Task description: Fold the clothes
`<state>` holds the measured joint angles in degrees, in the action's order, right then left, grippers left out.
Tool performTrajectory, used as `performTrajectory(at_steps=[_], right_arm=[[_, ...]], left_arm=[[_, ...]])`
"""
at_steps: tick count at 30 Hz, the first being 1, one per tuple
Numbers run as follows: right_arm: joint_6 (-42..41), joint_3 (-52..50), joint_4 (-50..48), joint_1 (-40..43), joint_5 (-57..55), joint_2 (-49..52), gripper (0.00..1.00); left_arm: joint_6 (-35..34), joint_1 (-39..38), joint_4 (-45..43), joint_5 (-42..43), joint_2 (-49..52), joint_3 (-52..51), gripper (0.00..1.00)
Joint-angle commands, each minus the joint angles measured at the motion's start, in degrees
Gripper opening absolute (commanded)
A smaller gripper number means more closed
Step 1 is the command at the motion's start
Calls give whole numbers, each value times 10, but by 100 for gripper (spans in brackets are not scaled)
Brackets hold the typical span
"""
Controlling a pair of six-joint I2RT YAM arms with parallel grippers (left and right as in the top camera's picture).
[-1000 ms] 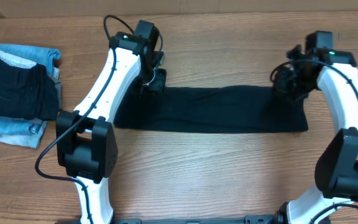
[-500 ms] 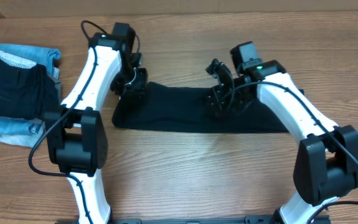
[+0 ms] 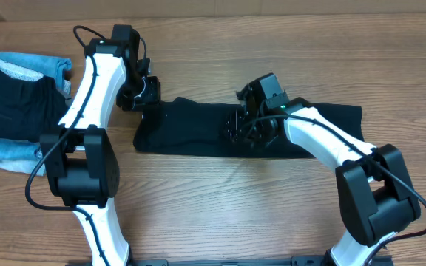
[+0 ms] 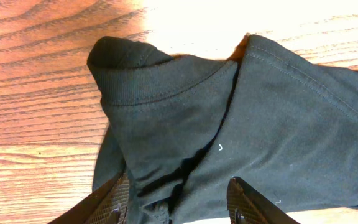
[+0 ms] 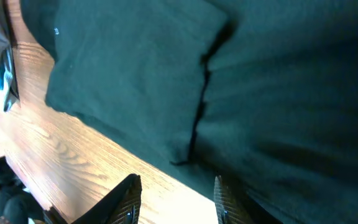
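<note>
The clothes, a black T-shirt (image 3: 198,133), lie on the wooden table folded into a long strip running left to right. My left gripper (image 3: 142,93) hovers at the strip's far left corner. In the left wrist view the ribbed neck edge (image 4: 160,81) is bunched up, and the left gripper (image 4: 179,208) stands open with loose fabric lying between the fingers. My right gripper (image 3: 244,125) hangs over the middle of the strip. The right wrist view shows that gripper (image 5: 176,202) open above the shirt's near edge (image 5: 185,155), with bare wood between the fingers.
A pile of light-blue denim with a dark folded garment (image 3: 17,111) on top sits at the table's left edge. Bare wood (image 3: 220,199) lies in front of the shirt, between the two arm bases.
Both grippers were shut at the shirt's far corners and have let go. The left moved a little left. The right swung left from the right end to the middle of the strip.
</note>
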<state>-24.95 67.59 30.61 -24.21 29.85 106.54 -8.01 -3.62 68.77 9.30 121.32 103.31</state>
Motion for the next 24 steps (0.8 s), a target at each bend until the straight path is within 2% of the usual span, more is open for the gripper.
performTrajectory(at_steps=[1,5,10,19,21,23,24], right_arm=[[-23,-9,-24,-9,11,3,42],[-23,-35,-96,-25,-4,3,42],[-24,-40,-132,-28,-70,3,42],[-64,-40,-161,-29,-68,46,43],[-68,-40,-169,-28,-46,51,38],[-68,-37,-205,-28,25,49,26],[-68,-33,-207,-27,38,47,25]], left_arm=[[-1,3,-1,9,4,-3,54],[-1,3,0,9,4,-3,54],[-1,3,0,9,4,-3,54],[3,3,0,9,4,-3,53],[3,3,0,9,4,-3,53],[3,3,0,9,4,-3,53],[3,3,0,9,4,-3,53]])
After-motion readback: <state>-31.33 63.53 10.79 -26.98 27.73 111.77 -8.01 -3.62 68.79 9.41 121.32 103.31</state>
